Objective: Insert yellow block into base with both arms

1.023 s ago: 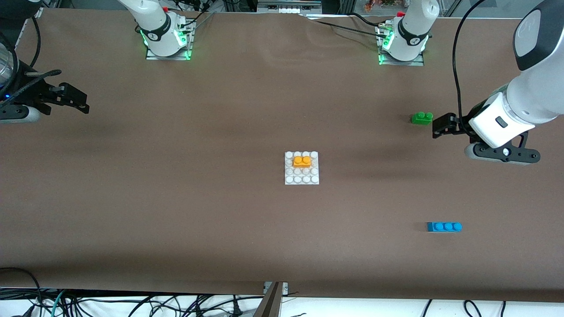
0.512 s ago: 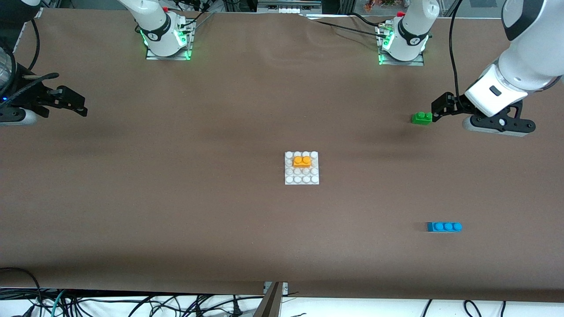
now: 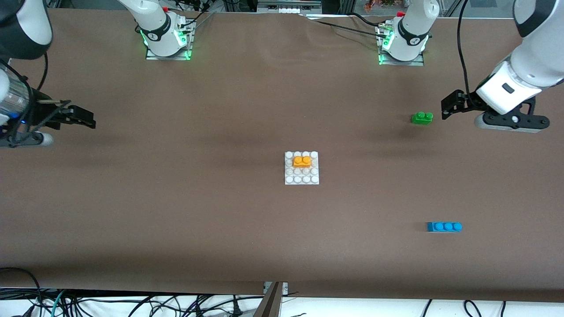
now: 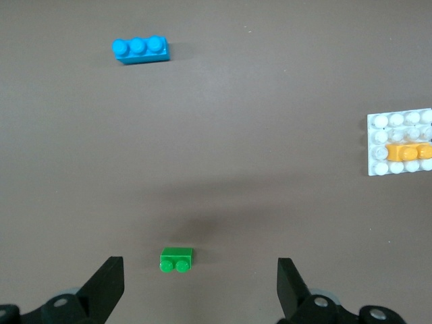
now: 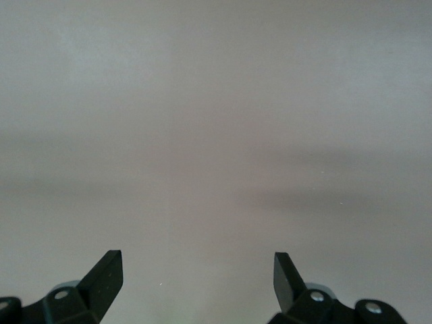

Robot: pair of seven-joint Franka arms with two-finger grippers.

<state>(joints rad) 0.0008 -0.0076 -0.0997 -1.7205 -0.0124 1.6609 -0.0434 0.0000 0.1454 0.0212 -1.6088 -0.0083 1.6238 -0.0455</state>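
Observation:
The yellow block [image 3: 302, 161] sits pressed onto the white studded base [image 3: 302, 176] at the table's middle, on the base's rows farther from the front camera. Both also show in the left wrist view, the block [image 4: 408, 152] on the base [image 4: 398, 121]. My left gripper [image 3: 449, 108] is open and empty, raised at the left arm's end of the table beside the green brick; its gripper [image 4: 199, 277] frames that brick. My right gripper [image 3: 83, 118] is open and empty over bare table at the right arm's end, and its wrist view [image 5: 197, 270] shows only table.
A green two-stud brick [image 3: 422, 117] lies near the left gripper, also in the left wrist view [image 4: 176, 259]. A blue three-stud brick [image 3: 444, 226] lies nearer the front camera, also in the left wrist view [image 4: 141, 50]. Arm bases stand along the table's back edge.
The left gripper drew back from the green brick toward the left arm's end. The right gripper shifted slightly toward the table's middle. The bricks and base have not moved.

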